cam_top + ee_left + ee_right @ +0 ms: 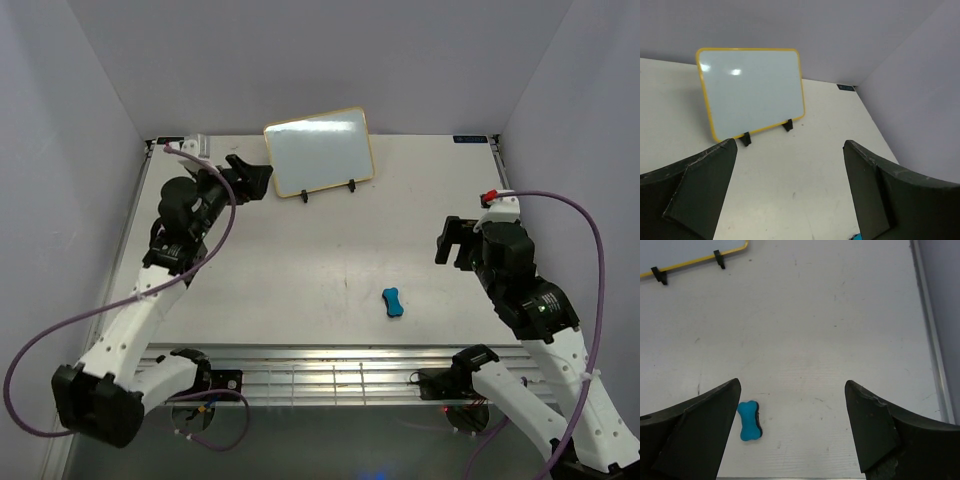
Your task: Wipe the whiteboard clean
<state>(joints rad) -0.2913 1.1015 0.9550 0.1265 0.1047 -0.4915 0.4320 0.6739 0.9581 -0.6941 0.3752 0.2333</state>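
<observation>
The whiteboard (319, 150) with a yellow frame stands tilted on a black easel stand (351, 186) at the back of the table, its face wiped clean. It also shows in the left wrist view (751, 87), and its lower edge shows in the right wrist view (695, 260). The blue bone-shaped eraser (393, 302) lies on the table in front, also in the right wrist view (749, 420). My left gripper (252, 176) is open and empty, just left of the board. My right gripper (452, 241) is open and empty, right of the eraser.
The white table (320, 260) has a metal rail along its right edge (930, 335) and near edge (320, 375). Grey walls close in on three sides. Purple cables hang from both arms.
</observation>
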